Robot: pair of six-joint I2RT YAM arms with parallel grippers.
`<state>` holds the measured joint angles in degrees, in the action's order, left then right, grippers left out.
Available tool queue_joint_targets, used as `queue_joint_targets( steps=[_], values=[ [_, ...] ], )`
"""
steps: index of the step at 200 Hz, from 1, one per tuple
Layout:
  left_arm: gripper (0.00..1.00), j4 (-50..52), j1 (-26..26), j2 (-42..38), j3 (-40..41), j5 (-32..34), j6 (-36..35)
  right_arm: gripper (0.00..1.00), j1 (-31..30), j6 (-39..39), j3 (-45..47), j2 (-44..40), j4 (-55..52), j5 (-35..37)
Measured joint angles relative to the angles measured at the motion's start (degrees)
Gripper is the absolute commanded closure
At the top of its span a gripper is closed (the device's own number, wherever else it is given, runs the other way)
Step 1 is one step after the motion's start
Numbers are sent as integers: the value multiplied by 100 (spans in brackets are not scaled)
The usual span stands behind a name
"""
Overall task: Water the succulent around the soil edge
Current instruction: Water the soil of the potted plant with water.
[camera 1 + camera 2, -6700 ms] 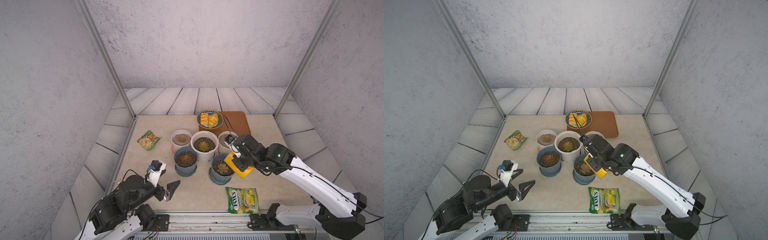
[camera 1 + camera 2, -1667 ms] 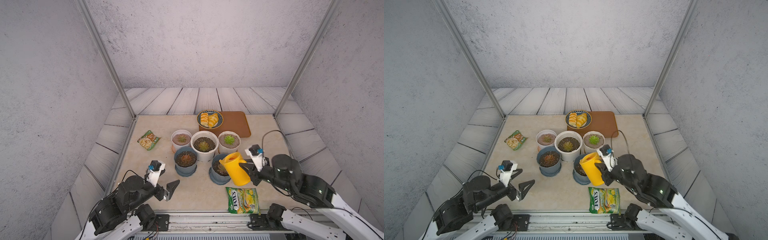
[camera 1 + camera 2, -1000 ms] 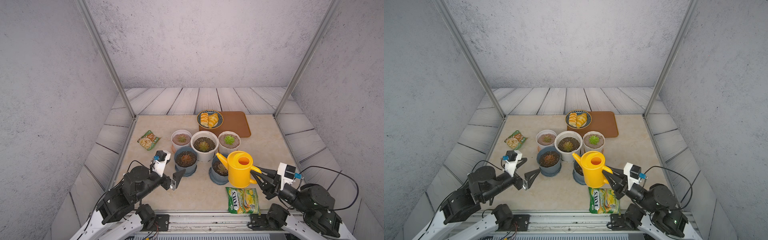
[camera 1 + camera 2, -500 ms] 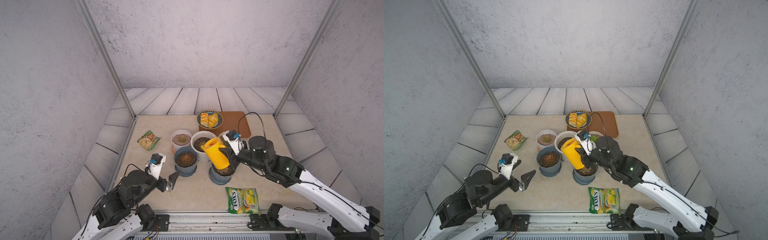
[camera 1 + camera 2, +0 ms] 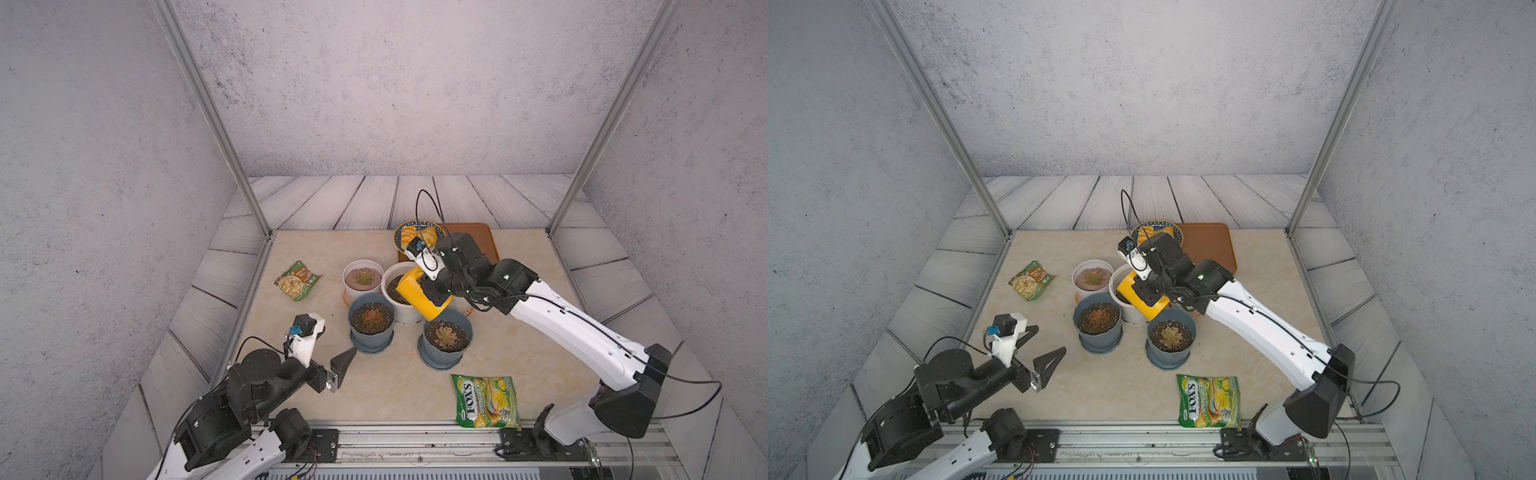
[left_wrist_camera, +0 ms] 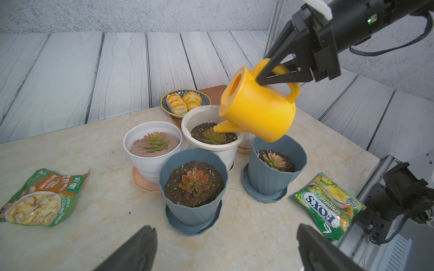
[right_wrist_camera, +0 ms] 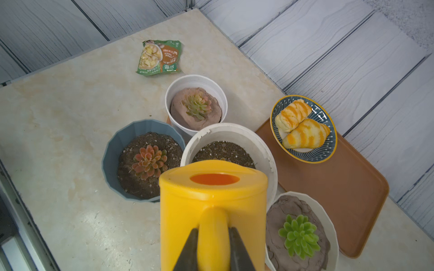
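Surface (image 5: 390,390): five potted succulents are clustered in the middle. Snack packets and a pastry plate lie off to the sides.

Right hand (image 7: 213,237): clenched on the loop handle of the yellow watering can (image 6: 258,112), one finger on either side. The can is lifted clear of the surface and tipped forward. Its body hangs over the near edge of the large white pot (image 6: 207,147) and partly over the blue-grey pot (image 6: 277,178) beside it.

Left hand (image 5: 1042,344): released, jaws wide, grasping nothing. It is held high over the near-left of the surface, well apart from the pots.

Succulent (image 6: 213,136): sits mid-soil in the large white pot.

Spout (image 6: 226,126): the tip dips inside the rim, just above the soil. It is right at the rosette, over its leaves.

Progress (judgement): the can is in hand, carried over and tilted, so this is the pouring stage. No stream is visible, so I cannot tell whether water is flowing. Still to do: the circuit round the soil edge, then setting the can down.
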<state>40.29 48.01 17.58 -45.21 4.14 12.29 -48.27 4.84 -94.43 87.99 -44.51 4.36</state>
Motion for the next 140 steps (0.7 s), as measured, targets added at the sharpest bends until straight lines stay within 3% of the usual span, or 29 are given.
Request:
queue_joint_targets(
  steps=[79,140],
  values=[
    [2,2,0,-72,46,-199,17,100,42,31,-1187,1174,-229,-254],
    [2,2,0,-72,48,-247,15,100,125,37,-1871,1685,-361,210]
  ],
)
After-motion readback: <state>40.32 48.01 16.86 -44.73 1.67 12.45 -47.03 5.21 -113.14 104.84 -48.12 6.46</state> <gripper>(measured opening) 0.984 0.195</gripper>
